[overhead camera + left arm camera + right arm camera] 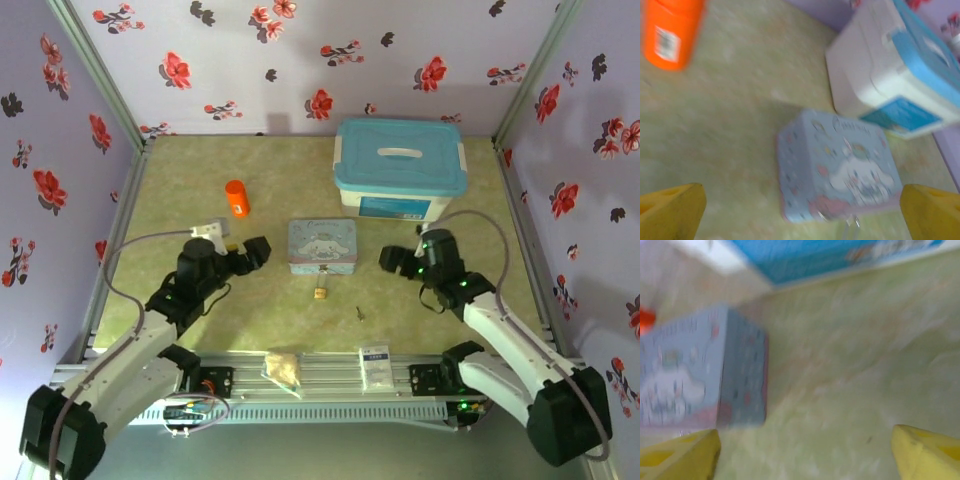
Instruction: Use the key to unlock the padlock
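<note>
The tiny brass padlock lies on the green mat just in front of the pale blue cartoon tin. The small dark key lies a little to its right. My left gripper hovers left of the tin, open, with nothing between its yellow fingers. My right gripper hovers right of the tin, also open and empty, its yellow fingers wide apart. In the blurred left wrist view the tin shows, with a thin metal shackle at its near edge.
A white box with a blue lid stands behind the tin. An orange bottle stands at the back left. A white packet and a small clear bag rest on the front rail. Floral walls close three sides.
</note>
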